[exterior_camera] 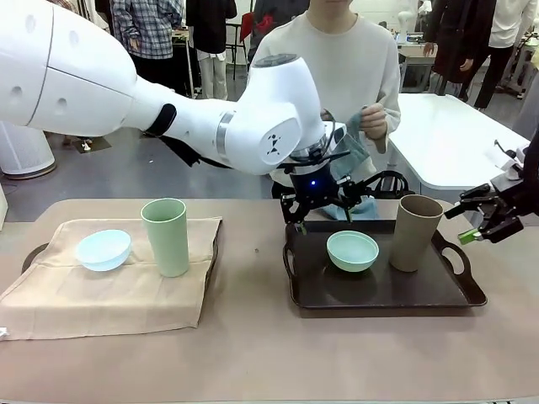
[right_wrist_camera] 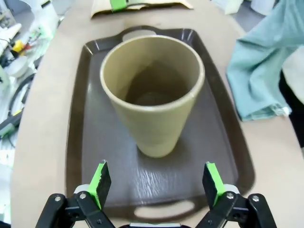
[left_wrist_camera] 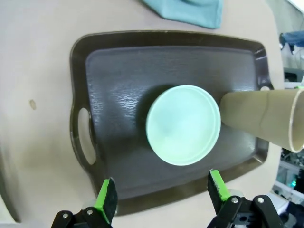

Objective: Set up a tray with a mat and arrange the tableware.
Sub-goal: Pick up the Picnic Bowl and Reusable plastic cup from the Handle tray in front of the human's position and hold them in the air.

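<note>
A dark tray (exterior_camera: 455, 296) on the right carries a mint green bowl (exterior_camera: 353, 250) and a tan-brown cup (exterior_camera: 415, 231). My left gripper (exterior_camera: 322, 220) hangs open over the tray's near side. From its wrist I look down on the bowl (left_wrist_camera: 183, 124), the cup (left_wrist_camera: 259, 121) and the tray (left_wrist_camera: 114, 85) beyond my gripper (left_wrist_camera: 161, 192). My right gripper (exterior_camera: 463, 223) stands open just right of the cup. Its wrist view has the gripper (right_wrist_camera: 156, 183) facing the cup (right_wrist_camera: 152, 95) on the tray (right_wrist_camera: 95, 142). On the left, a beige mat (exterior_camera: 109, 290) holds a pale blue bowl (exterior_camera: 104, 249) and a light green cup (exterior_camera: 166, 236).
A person stands at the far side with a teal cloth (exterior_camera: 358, 143) in one hand. The cloth's lower end (left_wrist_camera: 187, 12) lies on the table behind the dark tray and beside it (right_wrist_camera: 259, 71). A tray handle (exterior_camera: 34, 252) peeks from under the beige mat.
</note>
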Robot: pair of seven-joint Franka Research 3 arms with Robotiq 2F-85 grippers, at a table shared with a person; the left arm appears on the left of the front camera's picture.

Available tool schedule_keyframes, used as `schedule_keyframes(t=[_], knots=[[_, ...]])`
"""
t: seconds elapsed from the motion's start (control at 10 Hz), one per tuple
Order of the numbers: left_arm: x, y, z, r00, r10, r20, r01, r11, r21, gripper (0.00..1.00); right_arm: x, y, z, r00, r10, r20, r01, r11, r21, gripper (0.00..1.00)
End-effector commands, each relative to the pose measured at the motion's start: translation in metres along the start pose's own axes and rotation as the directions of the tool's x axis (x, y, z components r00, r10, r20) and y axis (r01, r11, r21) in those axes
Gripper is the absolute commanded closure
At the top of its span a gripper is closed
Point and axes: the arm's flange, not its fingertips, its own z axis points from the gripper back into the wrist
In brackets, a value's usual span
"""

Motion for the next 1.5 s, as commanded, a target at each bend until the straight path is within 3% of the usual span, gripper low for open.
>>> schedule_keyframes(t=[0.0, 0.5, 0.7, 1.4], knots=[[-0.001, 0.016, -0.001, 1.000, -0.001, -0.005, 0.000, 1.000, -0.017, 0.00, 0.011, 0.017, -0.013, 0.999, 0.038, 0.010, -0.038, 0.999, -0.012, 0.00], [0.005, 0.016, -0.024, 0.997, -0.055, -0.055, 0.056, 0.998, 0.016, 0.00, 0.009, 0.011, -0.029, 0.997, 0.075, 0.030, -0.073, 0.995, -0.064, 0.00], [-0.008, 0.013, -0.030, 0.987, -0.142, -0.079, 0.145, 0.989, 0.022, 0.00, 0.000, -0.005, -0.038, 1.000, 0.015, 0.015, -0.013, 0.995, -0.097, 0.00], [-0.005, 0.012, -0.060, 0.968, -0.237, -0.086, 0.241, 0.969, 0.046, 0.00, 0.010, -0.018, -0.079, 0.999, -0.027, -0.036, 0.026, 0.999, -0.036, 0.00]])
